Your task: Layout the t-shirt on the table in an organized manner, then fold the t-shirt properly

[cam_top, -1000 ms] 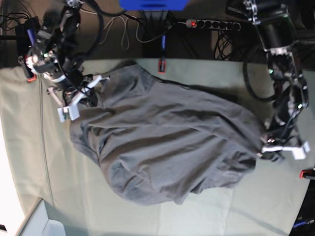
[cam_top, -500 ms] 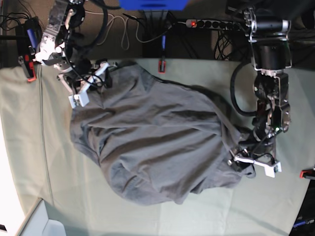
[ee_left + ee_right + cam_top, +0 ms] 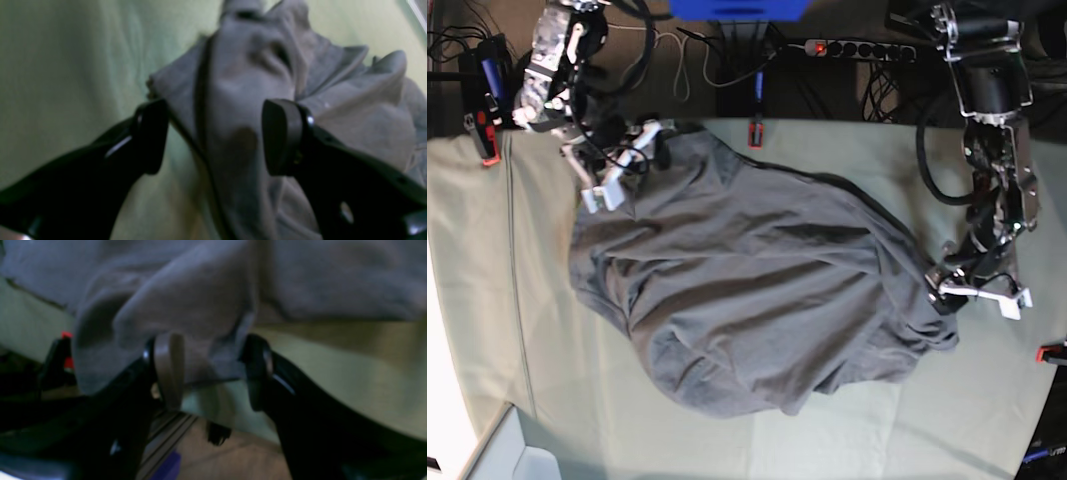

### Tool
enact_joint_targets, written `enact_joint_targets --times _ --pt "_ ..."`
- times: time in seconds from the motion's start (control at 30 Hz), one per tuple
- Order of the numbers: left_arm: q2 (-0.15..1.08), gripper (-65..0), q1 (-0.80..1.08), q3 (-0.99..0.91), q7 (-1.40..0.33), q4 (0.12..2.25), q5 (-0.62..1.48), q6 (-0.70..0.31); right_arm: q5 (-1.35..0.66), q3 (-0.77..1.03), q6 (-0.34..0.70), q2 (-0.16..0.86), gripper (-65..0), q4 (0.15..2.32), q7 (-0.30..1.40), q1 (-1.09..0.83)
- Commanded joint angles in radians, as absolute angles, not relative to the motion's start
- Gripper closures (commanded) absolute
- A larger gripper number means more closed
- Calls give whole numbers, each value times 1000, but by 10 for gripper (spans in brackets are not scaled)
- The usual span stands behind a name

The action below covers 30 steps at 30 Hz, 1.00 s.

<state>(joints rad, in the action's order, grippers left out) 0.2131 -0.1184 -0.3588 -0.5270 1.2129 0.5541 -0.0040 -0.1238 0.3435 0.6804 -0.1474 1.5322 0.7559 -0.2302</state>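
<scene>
End effectors spread wide at t-shirt edges

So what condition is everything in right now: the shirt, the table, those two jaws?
t-shirt: crumpled in a rumpled heap, not yet laid flat.
table: cloth-covered, shirt lying on it.
left gripper: jaws open, fabric between them, not pinched.
right gripper: jaws open at shirt's edge.

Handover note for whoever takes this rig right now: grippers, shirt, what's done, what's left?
Left gripper: open, jaws straddling a bunched edge of the t-shirt, no pinch visible.
Right gripper: open at the shirt's edge by the table rim, fabric between the jaws.
Shirt: rumpled, rounded heap mid-table, not flat; sleeves and collar not made out.
Done: nothing tidy yet.
Left: spread it flat, then fold.
</scene>
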Motion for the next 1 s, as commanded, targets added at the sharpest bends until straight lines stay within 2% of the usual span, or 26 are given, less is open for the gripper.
enact_joint_targets --times 0.0,0.23,0.3,0.33,0.43,0.73,0.97 --pt "225 -423 -117 -369 -510 1245 562 -12 -137 334 698 -150 -298 1524 753 -220" --pt "225 -423 -105 -372 -513 1262 561 -12 -137 321 698 -150 -293 1395 751 -151" --pt "225 -423 -105 -387 -518 1260 561 -12 -139 321 698 -150 -261 1391 751 -151" --pt "225 -423 -104 -392 -518 1260 561 -12 -139 321 698 -148 -221 1400 751 -157" --pt "225 -423 -85 -392 -513 1262 562 -12 -139 328 698 -145 -8 1452 753 -182" --pt "219 -423 -12 -410 -516 1389 562 -12 -139 395 698 -137 0 1906 751 -332" --pt "216 -423 38 -407 -512 1422 553 -12 -140 559 698 -139 0 1975 757 -318"
